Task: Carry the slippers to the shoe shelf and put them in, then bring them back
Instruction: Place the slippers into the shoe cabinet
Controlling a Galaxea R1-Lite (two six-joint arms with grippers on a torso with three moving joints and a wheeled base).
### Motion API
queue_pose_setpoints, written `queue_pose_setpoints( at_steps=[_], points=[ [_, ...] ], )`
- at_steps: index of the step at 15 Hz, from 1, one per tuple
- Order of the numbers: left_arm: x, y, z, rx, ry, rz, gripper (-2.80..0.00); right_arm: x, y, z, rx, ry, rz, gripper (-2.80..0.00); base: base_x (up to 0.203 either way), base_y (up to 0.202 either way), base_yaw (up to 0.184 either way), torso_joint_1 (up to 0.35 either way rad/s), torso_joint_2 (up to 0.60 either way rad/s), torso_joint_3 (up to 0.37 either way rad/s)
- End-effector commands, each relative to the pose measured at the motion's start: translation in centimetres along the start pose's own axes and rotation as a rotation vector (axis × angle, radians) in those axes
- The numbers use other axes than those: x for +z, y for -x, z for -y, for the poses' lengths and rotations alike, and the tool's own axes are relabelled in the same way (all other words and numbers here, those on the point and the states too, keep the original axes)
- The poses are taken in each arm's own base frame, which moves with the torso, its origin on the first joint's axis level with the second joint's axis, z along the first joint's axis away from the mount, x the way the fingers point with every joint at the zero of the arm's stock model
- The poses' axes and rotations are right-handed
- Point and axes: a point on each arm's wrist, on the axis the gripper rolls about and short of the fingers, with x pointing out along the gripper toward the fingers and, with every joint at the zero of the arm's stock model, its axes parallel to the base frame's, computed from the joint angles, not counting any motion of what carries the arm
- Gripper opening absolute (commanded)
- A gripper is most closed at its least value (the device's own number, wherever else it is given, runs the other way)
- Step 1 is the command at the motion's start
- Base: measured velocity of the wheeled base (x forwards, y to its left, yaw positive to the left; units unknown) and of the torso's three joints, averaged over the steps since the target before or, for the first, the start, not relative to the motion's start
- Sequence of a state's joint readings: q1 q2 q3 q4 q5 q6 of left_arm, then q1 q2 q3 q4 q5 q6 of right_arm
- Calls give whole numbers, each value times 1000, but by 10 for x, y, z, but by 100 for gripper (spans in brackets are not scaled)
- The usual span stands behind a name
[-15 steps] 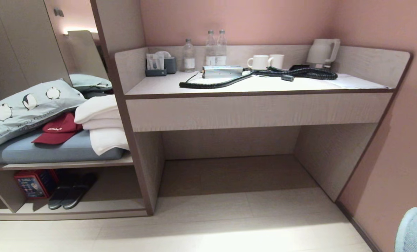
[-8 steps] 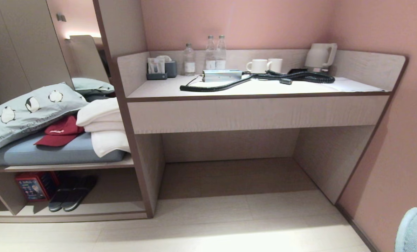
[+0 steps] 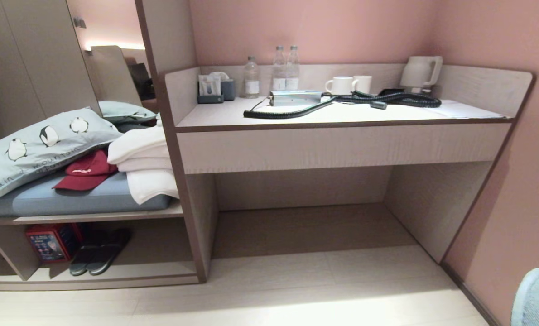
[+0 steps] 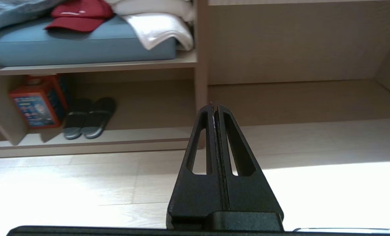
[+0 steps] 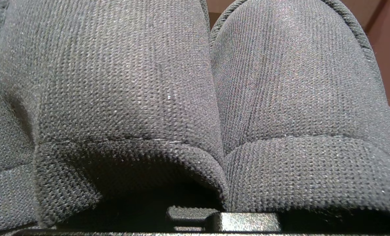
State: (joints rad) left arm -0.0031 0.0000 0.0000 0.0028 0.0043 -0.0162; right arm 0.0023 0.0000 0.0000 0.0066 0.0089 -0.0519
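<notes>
Dark grey knit slippers [image 5: 195, 98] fill the right wrist view, lying side by side. My right gripper [image 5: 214, 216] is shut on them where their wide straps meet; its fingertips are hidden under the fabric. The shoe shelf [image 3: 115, 271] is the low cubby at the lower left, also seen in the left wrist view [image 4: 132, 134]. Another dark pair of slides [image 3: 99, 256] sits in it beside a red box [image 3: 47, 242]. My left gripper [image 4: 214, 106] is shut and empty, held low over the floor and facing the shelving. Neither arm shows in the head view.
A bench above the cubby holds a blue cushion [image 3: 84, 199], a penguin pillow [image 3: 38, 149], a red cap [image 3: 86, 172] and white towels [image 3: 145, 163]. On the desk [image 3: 342, 145] are bottles, cups, a kettle and a black cable, over a floor-level recess [image 3: 305, 226].
The whole head view has shifted a little to the right and down, so the camera has moved. Nothing in the scene itself has moved.
</notes>
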Motion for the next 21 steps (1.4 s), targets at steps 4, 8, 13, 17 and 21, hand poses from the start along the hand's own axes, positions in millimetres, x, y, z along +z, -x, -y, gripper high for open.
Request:
queue_pose_setpoints(
  at_steps=[4,8,13,17,21],
  points=[
    [0,0,0,0,1,-2,-280,0,0,0,1,-1,-2,-280,0,194,-3,3,2,3],
    [0,0,0,0,1,-2,-280,0,0,0,1,-1,-1,-280,0,195,-2,2,1,1],
    [0,0,0,0,1,-2,-280,0,0,0,0,-3,-1,-280,0,196,0,1,1,4],
    [0,0,0,0,1,-2,-280,0,0,0,-1,-3,-2,-280,0,195,-2,4,2,2],
    [0,0,0,0,1,-2,-280,0,0,0,-2,-3,-1,-280,0,195,-3,1,2,3]
  ],
)
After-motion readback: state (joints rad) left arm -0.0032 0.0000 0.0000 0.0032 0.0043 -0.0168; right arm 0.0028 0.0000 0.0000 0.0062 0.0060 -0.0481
